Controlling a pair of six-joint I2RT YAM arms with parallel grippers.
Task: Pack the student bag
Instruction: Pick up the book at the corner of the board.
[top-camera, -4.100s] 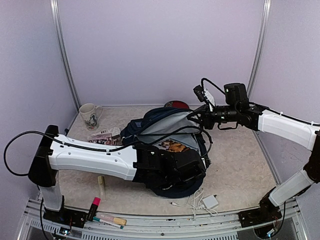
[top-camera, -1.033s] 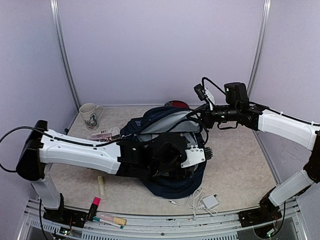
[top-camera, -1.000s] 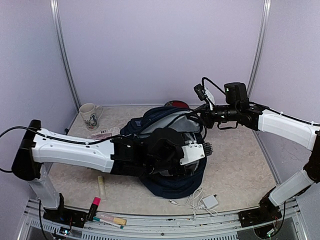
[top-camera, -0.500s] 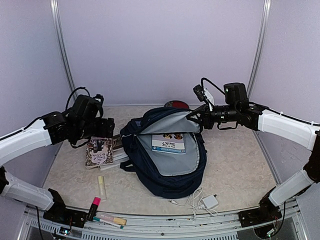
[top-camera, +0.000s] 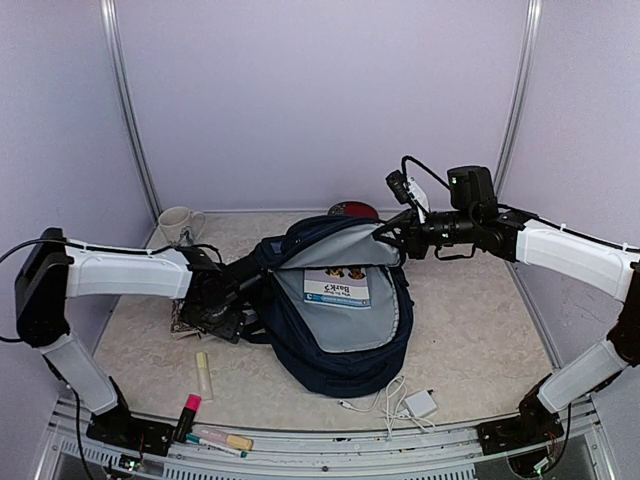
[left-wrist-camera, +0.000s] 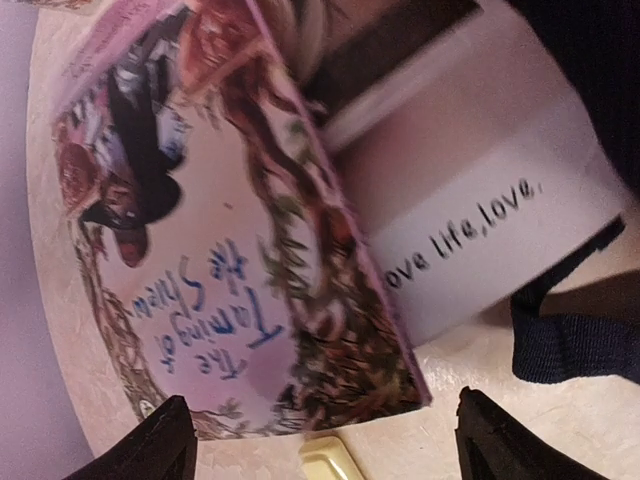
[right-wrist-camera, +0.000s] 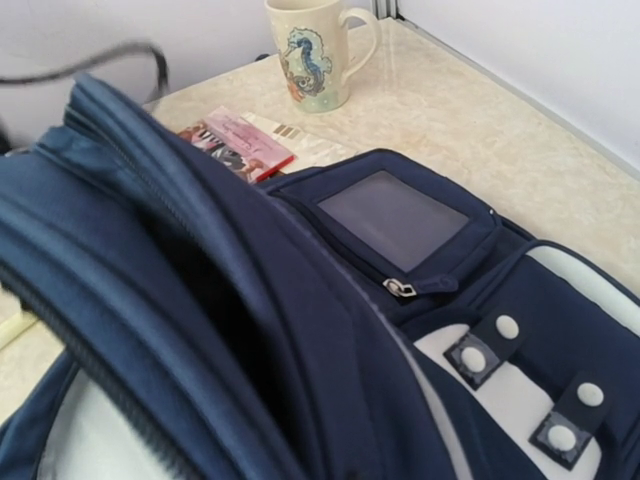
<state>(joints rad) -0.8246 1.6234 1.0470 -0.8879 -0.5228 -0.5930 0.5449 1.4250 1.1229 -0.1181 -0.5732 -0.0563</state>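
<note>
Student bag (top-camera: 340, 352) lying open in the middle of the table (top-camera: 480, 320), navy shell down and pale lining up, with a printed booklet (top-camera: 338, 286) already flat inside. Flap propped up at its far right corner by the right claw (top-camera: 393, 233), taken as clenched on the flap's rim (fingers too small to make out from above, and out of sight in the right wrist view).

Left claw (left-wrist-camera: 325, 438) released, fingertips (left-wrist-camera: 168, 442) spread wide and hanging low over a paperback (left-wrist-camera: 200, 280) titled "The Taming of the Shrew", with nothing gripped. Paperback resting on a white book (left-wrist-camera: 470, 190) lettered "love life, love", both just beside the bag's left flank. Dark strap (left-wrist-camera: 575, 345) close against the white book (touching or not, hard to say). Pale yellow marker (left-wrist-camera: 328, 463) just showing at the near edge.

Relation that matters for the coming move: bag mouth near, off to the right of the left claw. Long axis of the paperback running away from the claw, somewhat skewed, so finger spread lying across the short width. Right fingertip seemingly past the cover's edge, over bare table. Probably worth squaring up before closing, to avoid pinching both volumes.

Left arm plainly nearer the stack, right arm tied up with the flap. Likely step in hand: reaching for the paperback.
</note>
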